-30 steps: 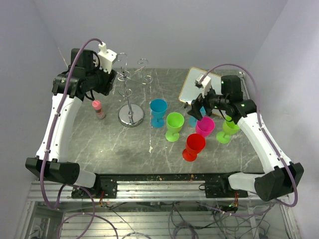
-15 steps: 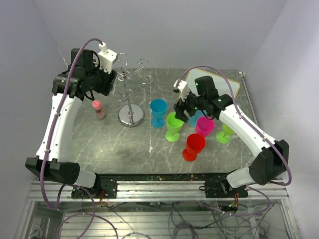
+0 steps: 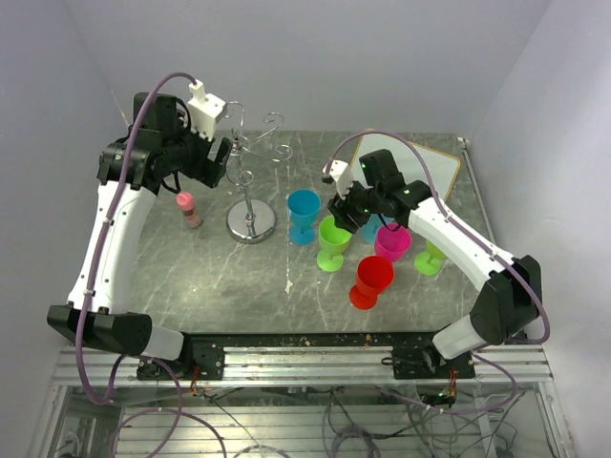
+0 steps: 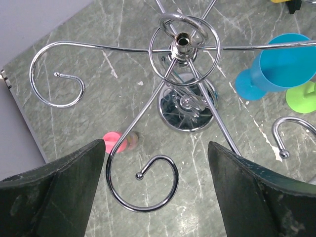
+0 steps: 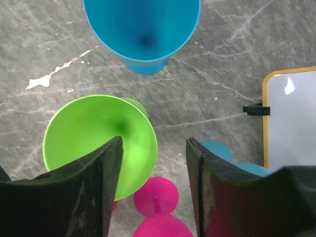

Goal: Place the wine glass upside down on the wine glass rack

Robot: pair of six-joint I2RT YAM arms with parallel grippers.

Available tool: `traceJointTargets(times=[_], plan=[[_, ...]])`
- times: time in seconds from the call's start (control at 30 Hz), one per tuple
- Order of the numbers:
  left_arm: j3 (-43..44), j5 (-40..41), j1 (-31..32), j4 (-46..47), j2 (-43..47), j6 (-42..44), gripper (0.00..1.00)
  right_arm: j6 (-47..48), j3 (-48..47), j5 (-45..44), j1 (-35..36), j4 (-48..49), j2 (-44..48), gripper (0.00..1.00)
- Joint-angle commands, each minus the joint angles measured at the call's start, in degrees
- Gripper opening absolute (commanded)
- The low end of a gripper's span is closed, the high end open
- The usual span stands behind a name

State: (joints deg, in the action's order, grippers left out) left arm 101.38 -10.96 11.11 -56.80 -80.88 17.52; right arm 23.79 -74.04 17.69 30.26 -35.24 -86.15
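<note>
The wine glass rack (image 3: 250,191) is a silver wire stand on a round shiny base, with its hub (image 4: 181,42) under my left wrist. My left gripper (image 3: 227,157) (image 4: 155,163) is open around one curled arm (image 4: 148,185) and touches nothing. Several plastic wine glasses stand upright on the table. My right gripper (image 3: 341,212) (image 5: 154,148) hangs over the green wine glass (image 3: 334,232) (image 5: 94,133). One finger is above its bowl and the other is outside its rim. The jaws stand apart and the glass's rim shows between them.
Near the green one stand a blue glass (image 3: 304,205) (image 5: 143,24), a pink glass (image 3: 392,241), a red glass (image 3: 372,275) and a second green glass (image 3: 434,250). A yellow-framed whiteboard (image 3: 439,162) (image 5: 291,118) lies at the back right. A small pink bottle (image 3: 189,208) stands left of the rack.
My right arm swung left from the pink glass to over the green glass, and its jaws narrowed. My left gripper opened wider at the rack's curled arm.
</note>
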Motion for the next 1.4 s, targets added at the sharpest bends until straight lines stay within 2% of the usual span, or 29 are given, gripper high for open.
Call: traceJointTargets(times=[0.0, 0.3, 0.43, 0.5, 0.67, 0.8, 1.0, 1.23, 1.37], plan=[[0.6, -2.3, 0.3, 1.4, 2.4, -0.3, 0.96, 0.1, 0.5, -2.2, 0.3, 0.2, -0.5, 0.5], [1.0, -1.9, -1.4, 1.4, 4.5, -0.4, 0.99, -1.0, 1.5, 0.6, 0.3, 0.8, -2.0, 0.24], [1.6, -3.6, -3.3, 1.9, 5.2, -1.8, 0.99, -0.3, 0.3, 1.8, 0.2, -0.5, -1.4, 0.05], [0.6, -4.5, -4.3, 3.1, 6.0, -2.8, 0.99, 0.4, -0.8, 2.9, 0.2, -2.4, -0.5, 0.0], [-2.9, -4.0, -7.1, 7.3, 8.6, -6.7, 0.99, 2.2, -2.4, 6.9, -0.6, -6.1, 4.8, 0.0], [-1.2, -1.6, -7.2, 8.1, 9.3, -10.0, 0.99, 2.9, -4.8, 12.1, -5.2, -7.5, 10.7, 0.0], [-0.4, -6.5, -7.2, 12.7, 12.1, -14.4, 0.99, 1.7, -12.6, 13.4, -10.5, -8.6, 16.6, 0.0], [3.7, -13.0, -7.2, 16.0, 10.8, -21.0, 0.99, -4.3, -28.6, 9.8, -13.0, -4.4, 13.4, 0.0], [0.6, -23.6, -7.1, 24.3, 10.9, -26.0, 1.0, -8.8, -35.7, 10.9, -13.0, -0.3, 9.7, 0.0]])
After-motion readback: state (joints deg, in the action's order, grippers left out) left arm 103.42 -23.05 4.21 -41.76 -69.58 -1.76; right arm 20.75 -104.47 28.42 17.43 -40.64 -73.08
